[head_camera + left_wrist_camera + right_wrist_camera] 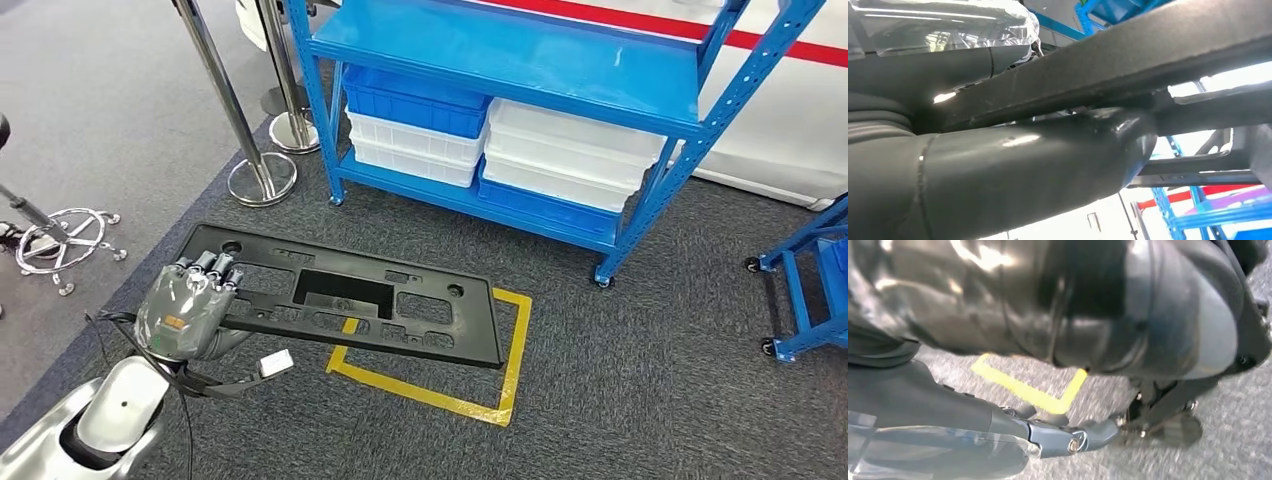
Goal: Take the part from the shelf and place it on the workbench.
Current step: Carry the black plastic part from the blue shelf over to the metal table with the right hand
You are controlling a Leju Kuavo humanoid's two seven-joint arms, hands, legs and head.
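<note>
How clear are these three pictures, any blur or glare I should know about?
Head view: sharp and evenly lit; the left hand grips the black part. Left wrist view: bright background washes out behind the dark thumb, with glare on it. Right wrist view: motion-blurred, with glare on the dark body; the right hand looks soft.

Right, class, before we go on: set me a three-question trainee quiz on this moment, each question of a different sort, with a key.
1. True or false: the left hand holds the long black part by one end.
2. Multiple choice: what is stacked on the lower levels of the blue shelf? A) cardboard boxes B) blue and white bins C) paint cans
3. Fill in: under the part, tape of ____ colour marks a rectangle on the dark carpet.

Key
1. True: the fingers wrap over the part's end nearest the steel posts.
2. B, the bins.
3. Yellow.
</note>
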